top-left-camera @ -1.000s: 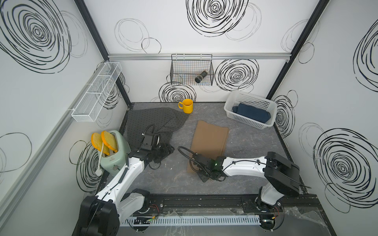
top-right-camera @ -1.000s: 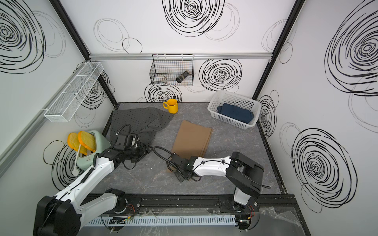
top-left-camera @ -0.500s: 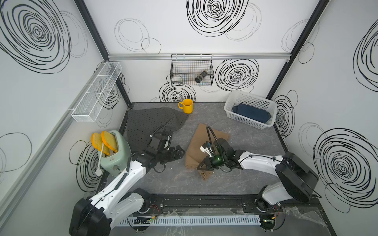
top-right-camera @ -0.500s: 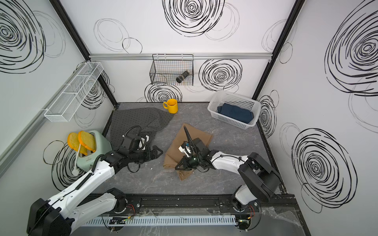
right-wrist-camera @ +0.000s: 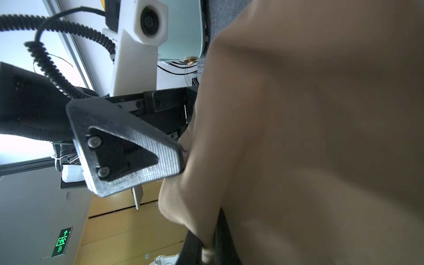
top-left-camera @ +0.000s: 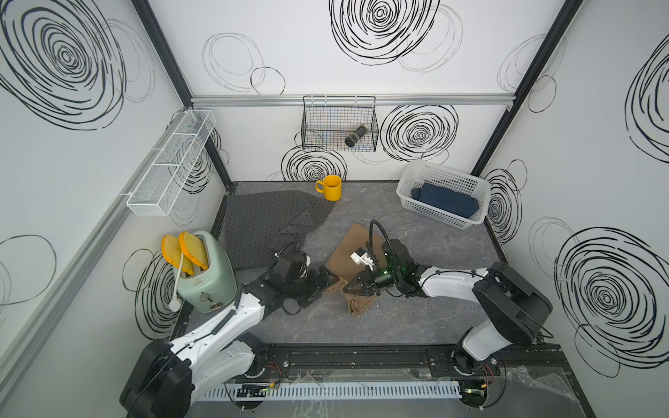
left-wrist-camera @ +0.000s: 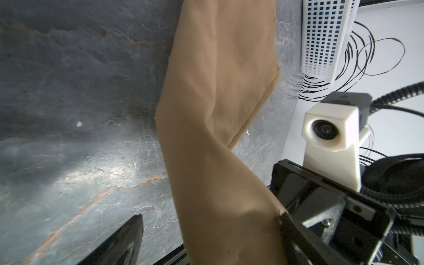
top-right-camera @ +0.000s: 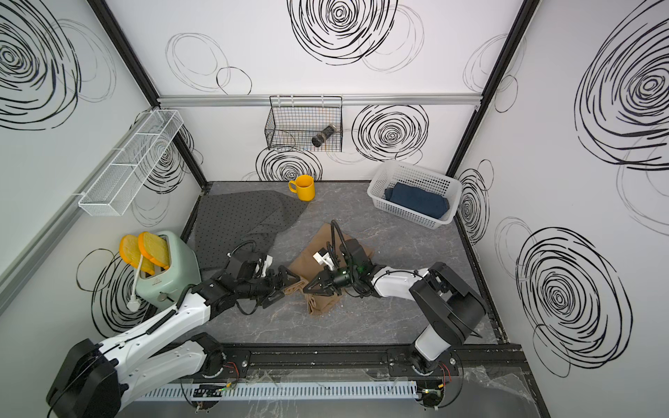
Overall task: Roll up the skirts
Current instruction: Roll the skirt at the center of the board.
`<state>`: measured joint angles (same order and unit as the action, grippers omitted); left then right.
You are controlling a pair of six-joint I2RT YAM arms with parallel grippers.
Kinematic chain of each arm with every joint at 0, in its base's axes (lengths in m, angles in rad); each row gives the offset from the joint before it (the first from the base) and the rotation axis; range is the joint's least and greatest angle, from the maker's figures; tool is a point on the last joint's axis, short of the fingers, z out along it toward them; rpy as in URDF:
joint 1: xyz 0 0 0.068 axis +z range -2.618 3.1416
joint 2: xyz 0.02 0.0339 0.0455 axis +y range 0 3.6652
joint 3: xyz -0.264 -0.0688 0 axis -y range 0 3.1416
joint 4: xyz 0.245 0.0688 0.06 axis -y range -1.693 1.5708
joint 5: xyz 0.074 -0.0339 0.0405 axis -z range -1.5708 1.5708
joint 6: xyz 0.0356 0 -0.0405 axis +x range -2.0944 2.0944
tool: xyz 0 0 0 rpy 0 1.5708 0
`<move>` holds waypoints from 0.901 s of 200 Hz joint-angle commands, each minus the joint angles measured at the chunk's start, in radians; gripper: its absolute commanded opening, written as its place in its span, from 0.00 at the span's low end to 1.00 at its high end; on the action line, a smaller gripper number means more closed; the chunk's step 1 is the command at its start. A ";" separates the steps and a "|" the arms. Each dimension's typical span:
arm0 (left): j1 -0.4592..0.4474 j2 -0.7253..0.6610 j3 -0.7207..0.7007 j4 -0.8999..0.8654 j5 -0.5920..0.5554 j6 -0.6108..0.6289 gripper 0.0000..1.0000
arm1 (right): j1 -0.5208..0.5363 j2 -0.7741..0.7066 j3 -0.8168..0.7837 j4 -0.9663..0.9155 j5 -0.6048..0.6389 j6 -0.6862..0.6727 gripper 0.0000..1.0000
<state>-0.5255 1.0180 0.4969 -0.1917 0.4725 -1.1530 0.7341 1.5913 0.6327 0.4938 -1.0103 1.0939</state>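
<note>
The grey skirt (top-left-camera: 260, 224) lies flat on the worktop (top-left-camera: 398, 325) behind the left gripper (top-left-camera: 328, 286); its jaws gape wide, gripping nothing, one finger against the tan skirt (top-left-camera: 344, 253). The right gripper (top-left-camera: 349, 289), facing it, pinches a raised fold of tan skirt; the blue skirt (top-left-camera: 445, 204) sits in a basket (top-left-camera: 434, 217) well beyond.

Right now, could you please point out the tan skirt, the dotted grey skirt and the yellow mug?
tan skirt (top-left-camera: 345, 255): a top view, flat far part.
dotted grey skirt (top-left-camera: 260, 224): a top view, spread middle.
yellow mug (top-left-camera: 333, 191): a top view, outer wall.
</note>
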 commanded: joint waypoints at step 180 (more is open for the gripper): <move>-0.162 0.247 0.245 -0.068 -0.289 0.221 0.91 | -0.207 0.294 0.270 -0.458 -0.091 -0.301 0.00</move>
<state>-0.6815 1.2179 0.7326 -0.3065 0.1558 -1.0435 0.5529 1.8648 0.8612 0.1848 -1.1149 0.9127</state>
